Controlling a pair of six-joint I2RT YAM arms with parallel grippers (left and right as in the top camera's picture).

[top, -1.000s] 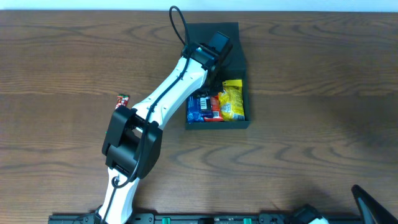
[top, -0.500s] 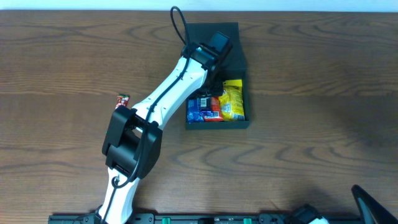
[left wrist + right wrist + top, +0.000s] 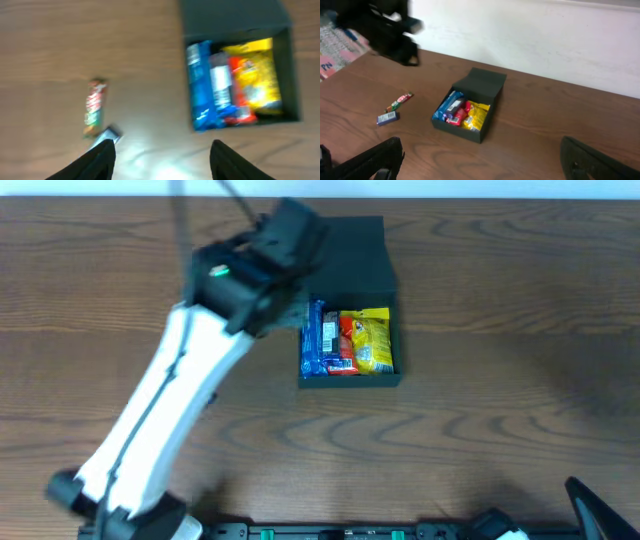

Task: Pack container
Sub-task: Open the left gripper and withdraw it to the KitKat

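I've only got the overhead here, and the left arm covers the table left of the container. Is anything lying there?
Observer: Yes, a red-and-green snack bar lies on the wood, apart from the container.
Operator: Only that?
Observer: No, a small blue packet lies close beside it.
Operator: Is the left claw holding anything?
Observer: No, it is open, with nothing between its jaws.

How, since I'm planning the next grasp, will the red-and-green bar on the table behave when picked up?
Probably light: the red-and-green bar is slim, far smaller than the container. It lies flat on the table, so a push should slide, not roll, it. Its wrapper may be slippery; blur hides detail.
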